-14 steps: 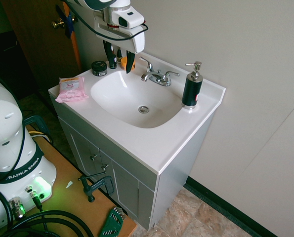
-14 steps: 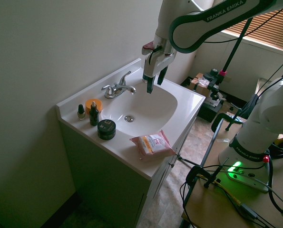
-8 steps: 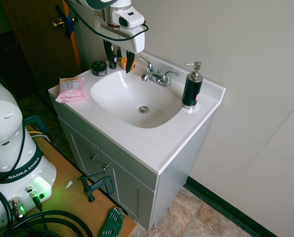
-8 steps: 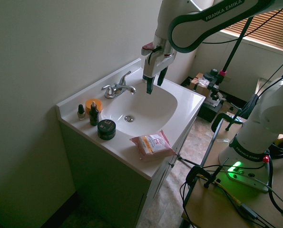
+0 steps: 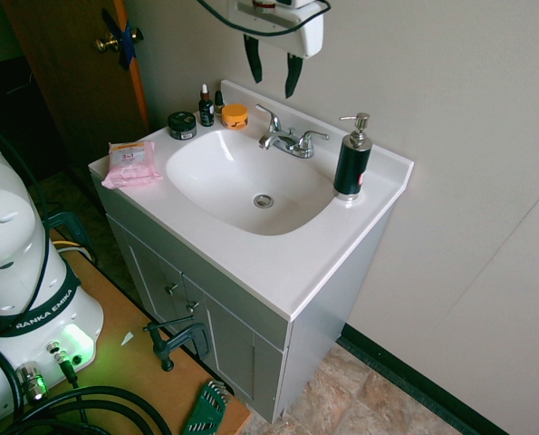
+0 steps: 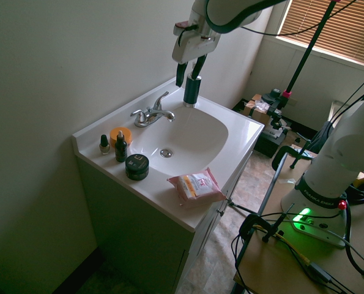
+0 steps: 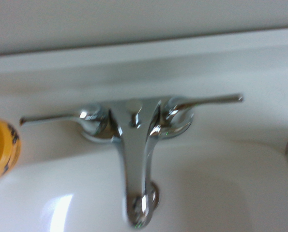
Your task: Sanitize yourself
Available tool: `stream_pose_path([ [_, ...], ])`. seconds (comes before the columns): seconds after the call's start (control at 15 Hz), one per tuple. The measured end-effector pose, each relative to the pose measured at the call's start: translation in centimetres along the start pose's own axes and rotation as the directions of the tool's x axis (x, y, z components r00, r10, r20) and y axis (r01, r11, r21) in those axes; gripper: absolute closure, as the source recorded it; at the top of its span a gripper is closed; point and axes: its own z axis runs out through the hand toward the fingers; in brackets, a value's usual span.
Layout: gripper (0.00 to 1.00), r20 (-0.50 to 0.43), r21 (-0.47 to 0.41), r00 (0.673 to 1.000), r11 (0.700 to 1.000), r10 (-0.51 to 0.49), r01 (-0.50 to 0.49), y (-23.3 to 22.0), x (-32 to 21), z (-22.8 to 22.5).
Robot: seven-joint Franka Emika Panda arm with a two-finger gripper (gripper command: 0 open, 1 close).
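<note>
White and glossy, the jointed robot arm [image 6: 232, 13] reached in over the sink vanity from the front side, its boxy gripper [image 5: 274, 89] high above the back edge of the vanity top [image 5: 278, 272], near the faucet [image 5: 292, 143]. The two black fingers pointed down and stood spread, with nothing between them.

The black pump bottle [image 5: 352, 166] looked the likely source of soap or sanitizer, though its contents could not be told. It stood upright by the back edge, close to the corner on the far side of the faucet from the orange jar [image 5: 235, 116]. From the jaws it lay lower and along the back edge toward that corner, so the next move probably called for a sideways shift past the faucet. Its long axis was vertical and its nozzle pointed toward the faucet side; a press from straight above seemed the sensible approach, since an off-centre push could tip the bottle.

Around the opposite back corner were the orange jar, a dropper bottle [image 6: 120, 147], a small polish bottle [image 6: 104, 146] and a black jar [image 6: 137, 166], with the pink wipes packet [image 6: 197, 185] nearer the front edge. No sanitizing was yet evident.
</note>
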Motion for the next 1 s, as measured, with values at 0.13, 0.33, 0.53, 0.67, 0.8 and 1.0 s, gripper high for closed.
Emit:
stream_pose_path([
  [0.13, 1.00, -0.013, 0.007, 0.999, 0.999, 0.045, -0.045, -0.6, 3.9, -1.1],
  [0.33, 1.00, -0.021, 0.002, 0.996, 0.997, 0.082, -0.082, -0.9, 7.4, -1.5],
  [0.53, 1.00, -0.022, -0.010, 0.993, 0.994, 0.112, -0.113, -0.3, 9.4, -0.5],
  [0.67, 1.00, -0.024, -0.020, 0.990, 0.990, 0.136, -0.137, 0.6, 10.7, 0.1],
  [0.8, 1.00, -0.028, -0.024, 0.987, 0.987, 0.157, -0.158, 1.5, 12.0, 0.3],
  [1.0, 1.00, -0.025, -0.026, 0.984, 0.983, 0.179, -0.179, 2.9, 13.0, 0.5],
])
